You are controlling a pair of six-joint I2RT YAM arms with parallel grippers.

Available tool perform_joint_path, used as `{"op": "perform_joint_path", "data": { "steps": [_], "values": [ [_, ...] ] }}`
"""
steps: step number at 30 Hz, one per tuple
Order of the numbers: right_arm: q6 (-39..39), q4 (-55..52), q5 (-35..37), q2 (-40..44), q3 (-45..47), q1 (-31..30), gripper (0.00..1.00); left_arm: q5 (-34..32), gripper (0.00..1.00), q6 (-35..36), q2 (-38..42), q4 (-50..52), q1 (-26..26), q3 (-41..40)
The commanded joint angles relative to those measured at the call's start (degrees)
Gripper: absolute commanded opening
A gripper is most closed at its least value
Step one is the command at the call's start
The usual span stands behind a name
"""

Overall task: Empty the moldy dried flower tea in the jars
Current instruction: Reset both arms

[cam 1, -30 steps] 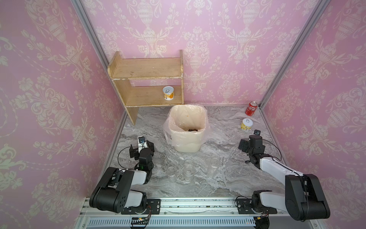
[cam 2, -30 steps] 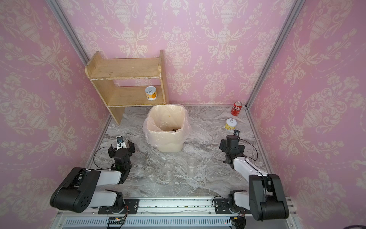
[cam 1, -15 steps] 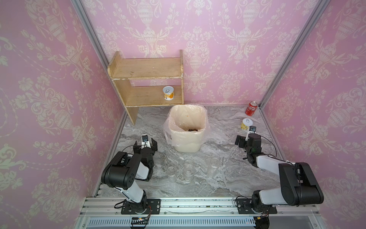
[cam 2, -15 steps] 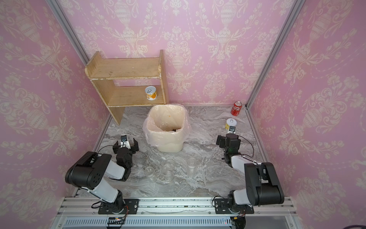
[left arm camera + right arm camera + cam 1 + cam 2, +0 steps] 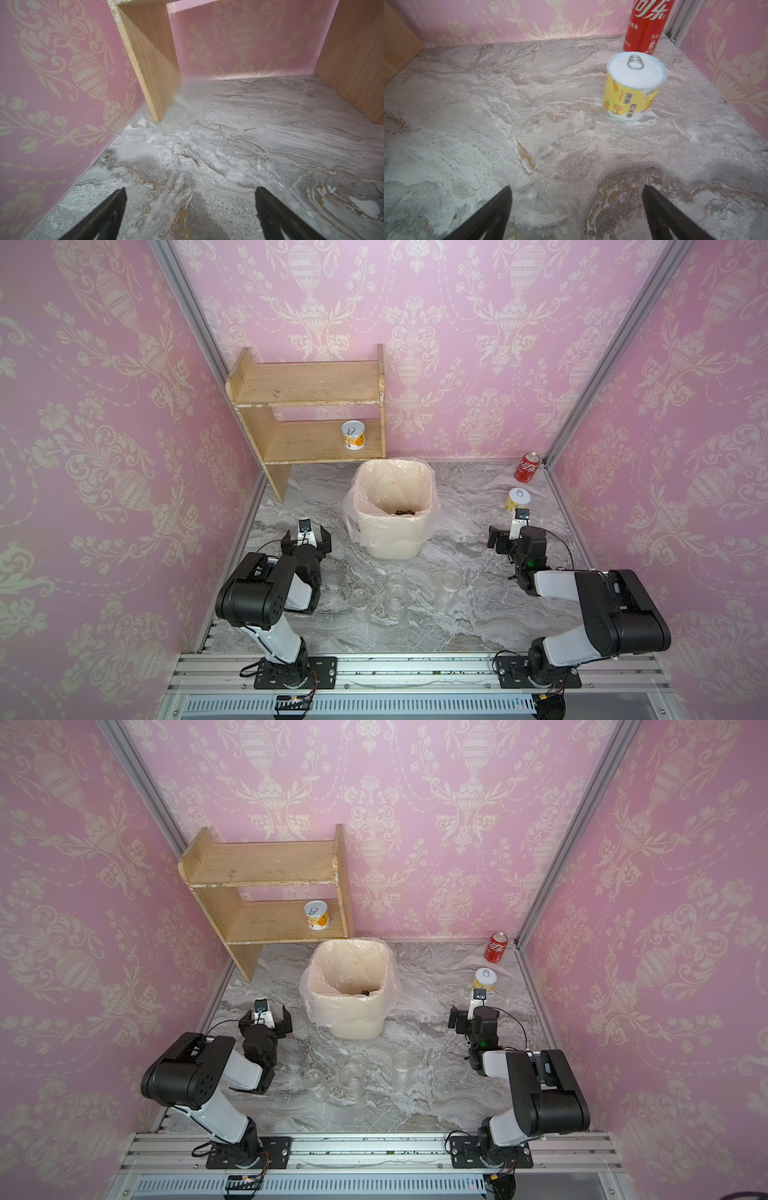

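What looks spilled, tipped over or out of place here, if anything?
Nothing stands out. The three clear jars seem upright and empty on the marble table, the dark tea crumbs lie inside the lined bin rather than around it, and the left hand and right hand are open, holding nothing.

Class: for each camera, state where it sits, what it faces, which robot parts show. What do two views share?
Top views: high in front, looking down at arms, bin, jars, shelf.
Left wrist: left arm, facing shelf leg; open jaws show.
Right wrist: right arm, facing tin, cola can; open jaws show.
Shared: top views show tin, can too.
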State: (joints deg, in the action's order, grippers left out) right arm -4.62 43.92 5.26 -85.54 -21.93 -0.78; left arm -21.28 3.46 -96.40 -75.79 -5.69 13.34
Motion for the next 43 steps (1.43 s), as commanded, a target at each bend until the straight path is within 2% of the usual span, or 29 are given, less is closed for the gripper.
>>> {"op": "perform_joint_path", "data": {
  "steps": [1,6,12,43],
  "values": [
    [0.88,3.37,-0.99,-0.09,0.2,0.14,1.0,0.54,0.99,-1.41,0.88,6.5,1.11,3.0],
    [0.89,3.45,-1.0,-0.15,0.22,0.16,1.0,4.2,0.99,-4.37,2.09,14.6,4.08,6.06],
    [1.53,3.19,0.99,-0.07,-0.02,-0.97,1.0,4.5,0.99,-4.79,2.18,15.03,4.55,6.17],
    [2.16,2.13,-0.18,-0.22,-0.65,-1.11,1.0,6.19,0.99,-4.27,2.36,14.86,4.66,5.88]
  ]
}}
